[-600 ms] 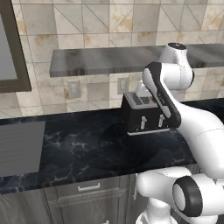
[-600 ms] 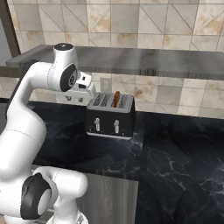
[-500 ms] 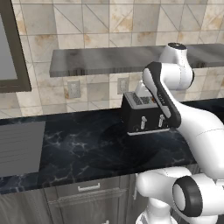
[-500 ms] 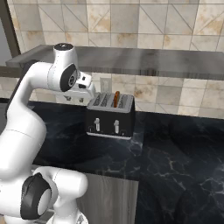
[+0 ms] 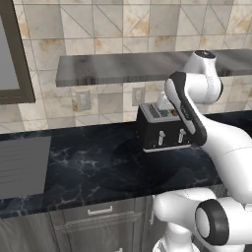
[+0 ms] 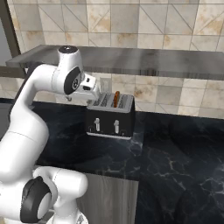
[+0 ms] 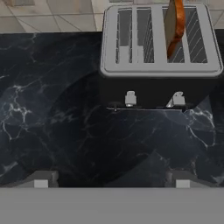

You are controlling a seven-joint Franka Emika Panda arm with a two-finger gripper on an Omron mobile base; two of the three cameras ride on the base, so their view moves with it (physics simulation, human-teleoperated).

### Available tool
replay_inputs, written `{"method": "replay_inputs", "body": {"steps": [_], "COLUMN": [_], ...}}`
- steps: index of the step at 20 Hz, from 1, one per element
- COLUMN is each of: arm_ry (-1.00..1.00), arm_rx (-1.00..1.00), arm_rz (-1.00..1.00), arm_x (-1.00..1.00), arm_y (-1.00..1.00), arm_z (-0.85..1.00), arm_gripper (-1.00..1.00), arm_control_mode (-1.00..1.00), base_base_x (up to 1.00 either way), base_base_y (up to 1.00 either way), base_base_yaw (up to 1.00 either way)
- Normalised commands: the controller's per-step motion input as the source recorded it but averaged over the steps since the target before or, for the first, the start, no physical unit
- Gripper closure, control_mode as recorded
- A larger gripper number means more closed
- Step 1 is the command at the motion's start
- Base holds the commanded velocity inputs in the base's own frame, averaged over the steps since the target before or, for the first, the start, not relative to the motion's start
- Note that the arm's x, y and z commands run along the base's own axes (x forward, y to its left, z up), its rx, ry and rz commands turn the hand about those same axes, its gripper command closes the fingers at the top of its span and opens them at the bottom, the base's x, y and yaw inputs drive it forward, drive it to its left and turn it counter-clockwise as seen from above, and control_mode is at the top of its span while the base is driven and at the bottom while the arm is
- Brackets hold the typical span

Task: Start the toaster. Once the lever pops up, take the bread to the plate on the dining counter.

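Thin tan-brown bread slice stood upright in black boxy silver-topped toaster, frame top right. Judged light, crumbly; pinch exposed upper edge. Claw wide, empty.

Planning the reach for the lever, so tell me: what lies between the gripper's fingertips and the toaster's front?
Nothing but bare black marble countertop between the open gripper and the toaster, as the hand view shows.
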Motion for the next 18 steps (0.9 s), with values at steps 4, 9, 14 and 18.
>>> {"method": "replay_inputs", "body": {"steps": [4, 9, 14, 18], "arm_ry": [-0.12, -0.13, -0.13, -0.02], "arm_rx": [0.00, -0.02, -0.05, -0.03], "arm_rz": [0.00, 0.00, 0.00, 0.00], "arm_x": [0.00, 0.00, 0.00, 0.00], "arm_y": [-0.35, -0.26, -0.11, -0.21], "arm_z": [-0.18, -0.25, -0.28, -0.16], "arm_gripper": [-1.00, -1.00, -1.00, -1.00], "arm_control_mode": [-1.00, -1.00, -1.00, -1.00], "base_base_x": [0.00, 0.00, 0.00, 0.00], "base_base_y": [0.00, 0.00, 0.00, 0.00], "base_base_yaw": [0.00, 0.00, 0.00, 0.00]}}
